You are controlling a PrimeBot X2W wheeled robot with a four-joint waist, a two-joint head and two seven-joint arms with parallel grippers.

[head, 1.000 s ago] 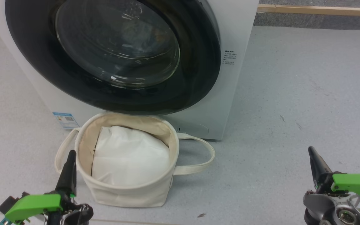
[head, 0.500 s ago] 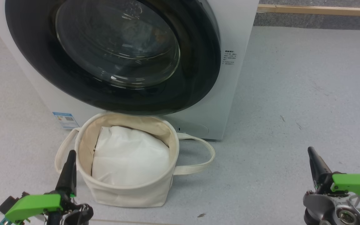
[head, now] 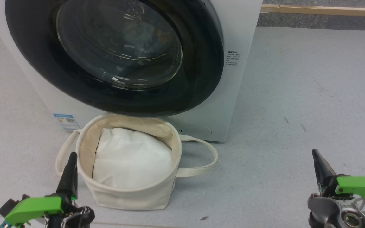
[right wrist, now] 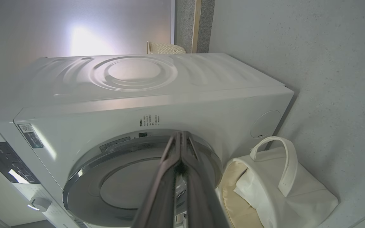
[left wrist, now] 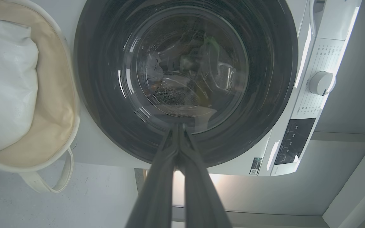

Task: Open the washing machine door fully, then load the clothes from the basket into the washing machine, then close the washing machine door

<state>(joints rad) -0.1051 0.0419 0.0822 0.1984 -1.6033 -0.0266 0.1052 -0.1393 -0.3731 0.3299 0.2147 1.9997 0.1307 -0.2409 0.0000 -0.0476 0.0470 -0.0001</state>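
My jaws, left and right, pressed together, empty; left ones just beside basket (head: 131, 194). Door (head: 116, 53) shut. Risk: basket sits under door's lower rim; swinging it open could snag the canvas.

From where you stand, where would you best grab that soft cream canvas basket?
Probably the long fabric loop handle on the right side of the round cream canvas basket, approached from the robot's right by the right claw. That loop spreads open over the grey floor beside the tub, whereas the tub's soft walls would likely buckle.
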